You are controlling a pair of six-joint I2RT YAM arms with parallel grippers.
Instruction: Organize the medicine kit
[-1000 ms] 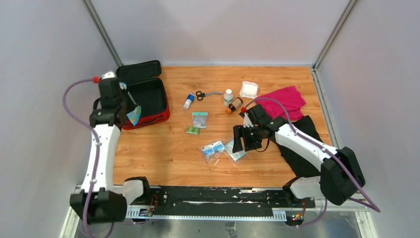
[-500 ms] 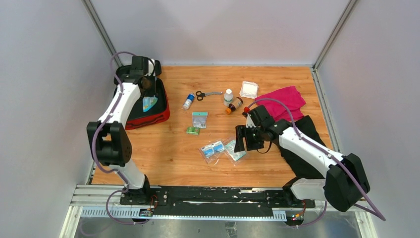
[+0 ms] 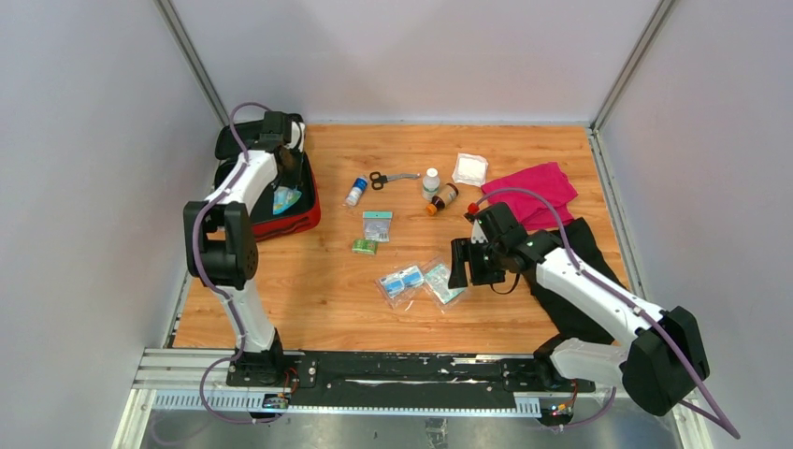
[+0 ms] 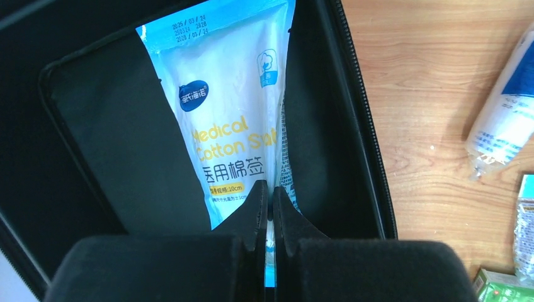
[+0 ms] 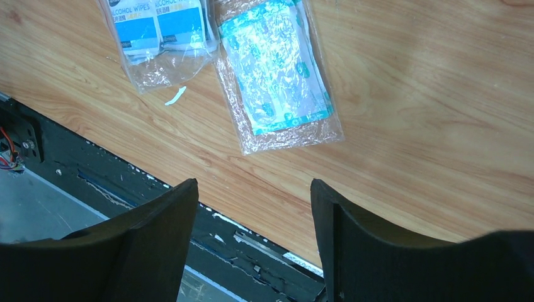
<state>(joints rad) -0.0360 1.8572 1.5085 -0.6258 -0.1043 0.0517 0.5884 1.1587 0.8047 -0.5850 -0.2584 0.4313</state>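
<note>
Red kit (image 3: pixel 304 222), open at the far-left corner of the table (image 3: pixel 327 299): we are stowing a swab packet (image 4: pixel 233 126).
Our left gripper (image 4: pixel 269 192) is clenched on the swab packet, held over the kit's black lining; next, we judge, comes lowering it flat, letting go and lifting clear. Our right gripper (image 5: pixel 252 195) hovers empty, jaws apart, above a green packet (image 5: pixel 274 69) beside the wipes (image 5: pixel 157 25), probably the next pick. Scissors (image 3: pixel 388 178) wait farther off.

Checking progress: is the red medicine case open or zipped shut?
Open. The medicine case has its lid laid back, black lining exposed, and the left gripper holds a swab packet inside it.
</note>
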